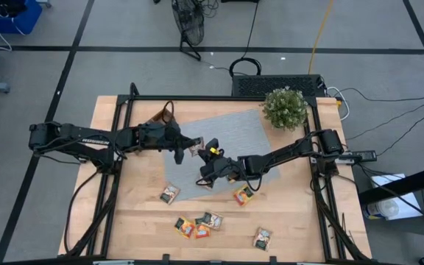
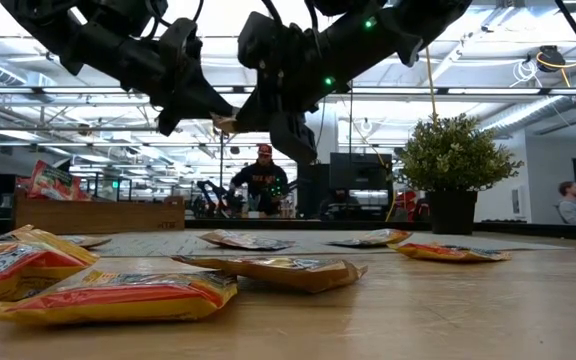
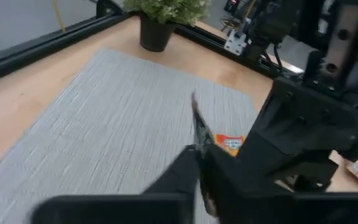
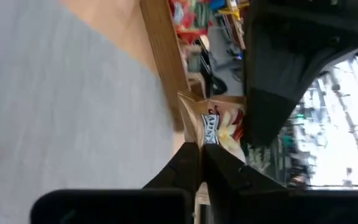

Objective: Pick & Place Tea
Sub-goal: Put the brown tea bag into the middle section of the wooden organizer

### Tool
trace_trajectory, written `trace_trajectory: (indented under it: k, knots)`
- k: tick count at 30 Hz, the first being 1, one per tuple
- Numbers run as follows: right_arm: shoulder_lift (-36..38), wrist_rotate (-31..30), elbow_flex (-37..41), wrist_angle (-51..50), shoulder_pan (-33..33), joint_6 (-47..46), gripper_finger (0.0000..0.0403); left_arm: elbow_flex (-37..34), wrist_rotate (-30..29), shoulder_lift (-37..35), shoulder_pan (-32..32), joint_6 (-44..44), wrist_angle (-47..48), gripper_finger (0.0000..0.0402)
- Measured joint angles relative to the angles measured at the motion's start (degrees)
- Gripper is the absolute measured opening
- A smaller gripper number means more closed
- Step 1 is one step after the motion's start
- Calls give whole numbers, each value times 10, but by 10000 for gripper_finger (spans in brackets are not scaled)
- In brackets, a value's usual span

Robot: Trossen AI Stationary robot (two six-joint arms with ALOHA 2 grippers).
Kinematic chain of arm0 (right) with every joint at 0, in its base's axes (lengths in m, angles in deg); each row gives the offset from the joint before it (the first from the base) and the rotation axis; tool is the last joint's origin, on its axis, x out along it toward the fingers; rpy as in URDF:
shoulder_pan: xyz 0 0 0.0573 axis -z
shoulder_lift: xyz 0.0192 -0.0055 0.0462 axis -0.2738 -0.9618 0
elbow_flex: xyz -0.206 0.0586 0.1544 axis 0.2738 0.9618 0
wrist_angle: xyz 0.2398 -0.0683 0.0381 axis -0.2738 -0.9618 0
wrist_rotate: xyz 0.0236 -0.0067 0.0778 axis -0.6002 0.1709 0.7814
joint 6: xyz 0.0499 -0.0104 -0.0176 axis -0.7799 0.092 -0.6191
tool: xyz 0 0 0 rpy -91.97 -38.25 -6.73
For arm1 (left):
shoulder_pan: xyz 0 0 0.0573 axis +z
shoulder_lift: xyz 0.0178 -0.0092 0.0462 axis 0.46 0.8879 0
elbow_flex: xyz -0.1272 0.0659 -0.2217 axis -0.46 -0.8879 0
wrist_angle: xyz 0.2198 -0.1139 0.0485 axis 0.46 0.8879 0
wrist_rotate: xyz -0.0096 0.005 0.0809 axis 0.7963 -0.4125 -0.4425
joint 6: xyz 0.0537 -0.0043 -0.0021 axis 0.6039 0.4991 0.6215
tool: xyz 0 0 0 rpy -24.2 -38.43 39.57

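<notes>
One tea sachet (image 1: 195,151) hangs in the air above the grey mat (image 1: 230,132), between my two grippers. My left gripper (image 1: 185,149) comes at it from the table's left and is shut on it. My right gripper (image 1: 204,154) comes from the right and is shut on it too. In the low view the sachet (image 2: 226,123) shows as a pale tab between both gripper heads, high over the table. Several more tea sachets (image 1: 197,223) lie flat on the bare wood near the front edge. My left gripper pinches the sachet between its two fingers, which meet on an edge of it (image 3: 197,134). The sachet stands edge-on beyond the fingertips, clear of the mat. The fingers reach nearly level from the table's left. My right gripper pinches the sachet's other side (image 4: 209,138) between its two fingers, reaching nearly level from the table's right. The printed face of the sachet sticks out past the fingertips toward the left gripper. It is lifted clear of the mat.
A potted plant (image 1: 284,107) stands at the mat's far right corner. The brown wooden tray (image 2: 98,213) with sachets in it sits at the far left. Loose sachets (image 1: 169,193) (image 1: 244,194) lie at the mat's near edge. The black frame (image 1: 116,118) borders the table.
</notes>
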Motion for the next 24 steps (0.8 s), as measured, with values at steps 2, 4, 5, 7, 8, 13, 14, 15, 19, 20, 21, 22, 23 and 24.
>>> trace_trajectory:
  k: [2,4,5,7,8,13,14,15,19,20,21,22,23,24]
  knots:
    - [0,17,0,-1,0,-28,22,0,0,0,1,21,-1,12]
    - [0,34,0,-3,1,-65,34,1,-10,0,2,48,5,6]
    - [0,40,0,-5,1,-84,41,3,-20,0,4,56,8,5]
    - [0,75,0,-18,0,-120,57,6,-43,-1,8,71,12,4]
    - [0,93,0,-23,0,-146,68,6,-56,-3,9,80,15,4]
    - [0,121,0,-51,0,-265,135,7,-128,-40,18,122,86,3]
    - [0,113,0,-62,0,-274,148,7,-155,-53,18,129,114,3]
    - [0,99,0,-73,0,-280,159,7,-182,-68,18,134,140,2]
    - [1,44,0,-98,3,-282,187,5,-258,-135,18,135,269,2]
    - [1,39,0,-102,4,-282,190,0,-275,-152,18,133,284,2]
    - [1,36,0,-104,7,-283,192,-10,-291,-171,19,129,293,1]
    - [1,36,0,-105,9,-283,193,-23,-305,-189,22,125,299,1]
    - [1,36,0,-104,11,-283,193,-38,-311,-208,26,119,298,1]
    - [1,36,0,-102,13,-279,193,-53,-312,-229,32,109,297,1]
